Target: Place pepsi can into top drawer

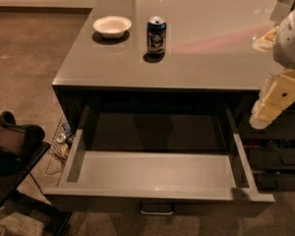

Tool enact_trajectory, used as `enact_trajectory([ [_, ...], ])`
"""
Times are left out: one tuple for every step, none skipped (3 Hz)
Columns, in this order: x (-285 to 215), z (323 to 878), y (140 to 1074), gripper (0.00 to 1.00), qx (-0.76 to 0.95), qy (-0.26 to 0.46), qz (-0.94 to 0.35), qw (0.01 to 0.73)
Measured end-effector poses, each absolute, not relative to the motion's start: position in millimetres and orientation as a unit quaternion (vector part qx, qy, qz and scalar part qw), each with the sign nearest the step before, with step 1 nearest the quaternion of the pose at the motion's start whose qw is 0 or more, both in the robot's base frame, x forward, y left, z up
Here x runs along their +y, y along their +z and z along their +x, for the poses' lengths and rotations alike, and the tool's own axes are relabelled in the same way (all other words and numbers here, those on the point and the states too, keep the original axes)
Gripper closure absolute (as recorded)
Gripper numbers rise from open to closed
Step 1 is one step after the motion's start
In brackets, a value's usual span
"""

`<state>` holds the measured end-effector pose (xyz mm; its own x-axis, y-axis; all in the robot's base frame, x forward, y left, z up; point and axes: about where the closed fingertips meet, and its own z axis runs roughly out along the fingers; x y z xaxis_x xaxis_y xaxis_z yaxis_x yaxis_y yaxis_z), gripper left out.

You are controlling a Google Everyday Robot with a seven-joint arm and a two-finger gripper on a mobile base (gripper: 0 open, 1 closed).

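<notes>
The pepsi can (156, 35), dark blue with a silver top, stands upright on the grey counter (211, 53), towards its back left. The top drawer (157, 194) is pulled fully out below the counter's front edge; its inside is bare and its metal bar handle (156, 211) shows at the bottom. My gripper (266, 113) hangs at the right edge of the view, past the counter's front right corner and above the drawer's right side. It is well to the right of the can, not touching it, and holds nothing that I can see.
A white bowl (112, 25) sits on the counter left of the can. A black chair-like object (12, 151) stands on the floor at the left. Small clutter (63, 139) lies by the drawer's left side. Dark shelves (280, 161) are at the right.
</notes>
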<state>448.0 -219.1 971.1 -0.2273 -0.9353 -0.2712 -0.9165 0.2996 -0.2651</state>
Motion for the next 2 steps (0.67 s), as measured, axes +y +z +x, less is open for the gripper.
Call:
enact_trajectory([
  [-227.6,460.7,957.6,0.0,0.792,-0.015,-0.572,0.214],
  [-244.9,462.2,949.9,0.0,0.806,-0.001,-0.53,0.265],
])
